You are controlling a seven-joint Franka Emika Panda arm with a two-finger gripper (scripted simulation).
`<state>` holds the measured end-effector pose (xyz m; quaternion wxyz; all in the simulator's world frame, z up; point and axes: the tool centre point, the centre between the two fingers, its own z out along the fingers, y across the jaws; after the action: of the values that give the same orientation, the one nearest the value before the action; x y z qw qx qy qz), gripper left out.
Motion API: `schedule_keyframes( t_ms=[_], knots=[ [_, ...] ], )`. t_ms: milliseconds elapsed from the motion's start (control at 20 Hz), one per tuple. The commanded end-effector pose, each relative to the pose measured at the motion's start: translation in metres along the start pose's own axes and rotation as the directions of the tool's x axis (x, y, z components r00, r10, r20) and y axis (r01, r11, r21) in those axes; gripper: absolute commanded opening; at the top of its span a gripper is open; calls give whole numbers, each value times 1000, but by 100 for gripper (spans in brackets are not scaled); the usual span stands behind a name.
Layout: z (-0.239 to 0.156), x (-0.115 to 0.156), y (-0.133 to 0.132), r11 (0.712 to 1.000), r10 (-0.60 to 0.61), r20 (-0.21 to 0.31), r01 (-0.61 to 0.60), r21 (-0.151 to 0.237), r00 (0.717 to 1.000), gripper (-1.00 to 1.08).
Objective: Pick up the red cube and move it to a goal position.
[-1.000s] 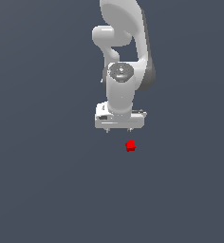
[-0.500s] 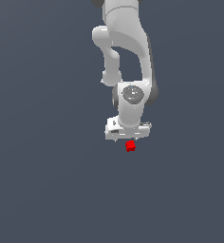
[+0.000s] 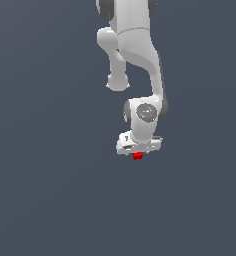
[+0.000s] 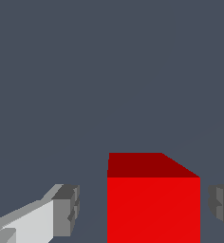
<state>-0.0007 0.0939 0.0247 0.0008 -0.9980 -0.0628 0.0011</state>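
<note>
The plain grey floor (image 3: 45, 200) fills both views and carries everything in the scene. Over it, in the exterior view, the white Panda arm (image 3: 135, 55) comes down from the top edge, bends through a rounded elbow, and ends in a wrist joint with a grey disc on its side. Below that wrist sits the broad white hand of the gripper (image 3: 138, 153), tilted a little, with its lower edge close to the floor.

The red cube (image 3: 137, 156) shows only as a small red patch peeking out just under the hand, much narrower than the hand itself; most of it is hidden by the gripper from this angle.

In the wrist view the red cube (image 4: 153, 204) looms large, its bright front face and darker top face both visible, resting on the grey floor. It stands between the two grey fingertips (image 4: 66, 209). The pincer is spread wide: a clear strip of floor shows between the cube and the one fingertip, and a narrower strip between the cube and the other, so neither pad appears to touch it, though the narrow gap is hard to judge. It has hold of nothing.
</note>
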Motion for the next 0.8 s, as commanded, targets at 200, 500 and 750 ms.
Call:
schedule_keyframes(
  t_ms=[200, 500, 750],
  knots=[
    [5, 2, -2, 1000, -5, -2, 5, -2, 1000, -100],
    [5, 2, -2, 1000, -5, -2, 5, -2, 1000, -100],
    [3, 2, -1, 1000, -5, -2, 5, -2, 1000, -100]
  ],
)
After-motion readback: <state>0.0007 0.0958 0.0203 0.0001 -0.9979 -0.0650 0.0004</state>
